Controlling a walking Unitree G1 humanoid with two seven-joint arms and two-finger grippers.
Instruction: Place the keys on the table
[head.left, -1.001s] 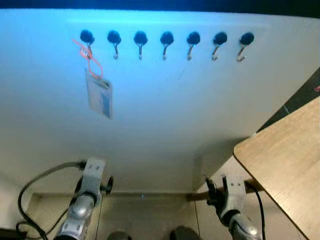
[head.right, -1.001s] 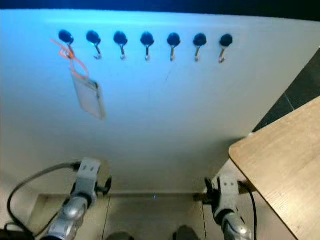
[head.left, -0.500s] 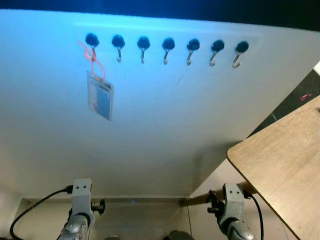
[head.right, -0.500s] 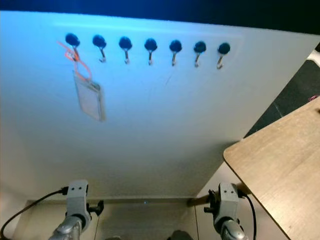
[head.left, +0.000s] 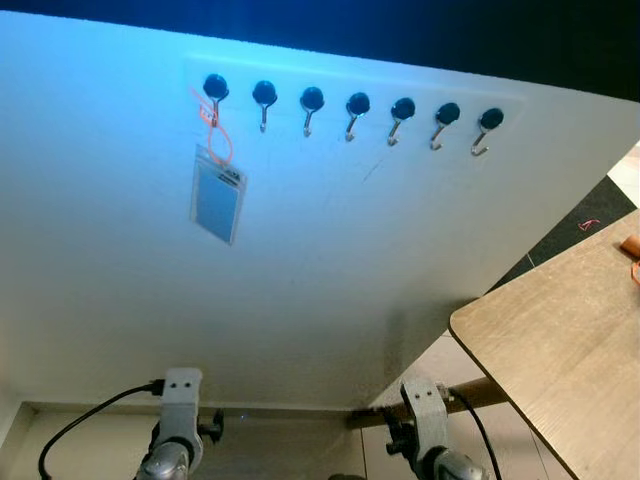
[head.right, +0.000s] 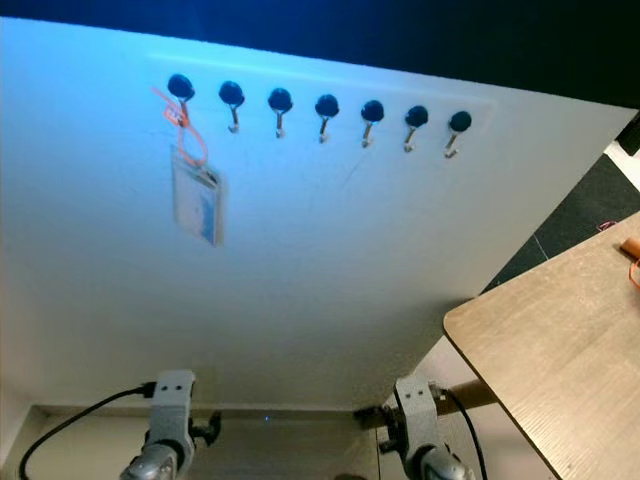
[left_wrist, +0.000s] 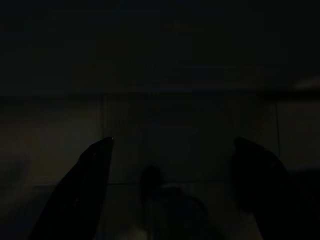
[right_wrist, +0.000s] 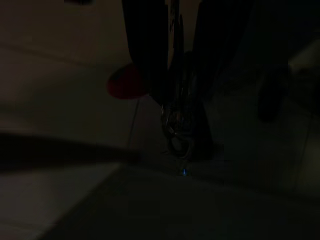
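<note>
In the dark right wrist view my right gripper (right_wrist: 175, 100) is shut on the keys (right_wrist: 176, 131). A metal ring and keys dangle below the black fingers (right_wrist: 146, 45), and a red tag (right_wrist: 125, 82) sits beside them. The light wooden table (head.left: 560, 350) stands to my right, its rounded corner close to my right arm (head.left: 422, 428). My left arm (head.left: 178, 418) hangs low on the other side. Its gripper (left_wrist: 172, 185) is open over the floor with nothing between the fingers (left_wrist: 85, 190).
Straight ahead is a white wall with a row of several black hooks (head.left: 357, 106). A card holder (head.left: 217, 193) on an orange lanyard hangs from the leftmost hook. A small orange object (head.left: 630, 248) lies at the table's far right edge. Dark floor (head.left: 570, 225) shows behind the table.
The whole picture has shifted, so the camera has moved: the hooks sit lower and further right, and more of the table's far end shows. Both arms stay hanging low.
</note>
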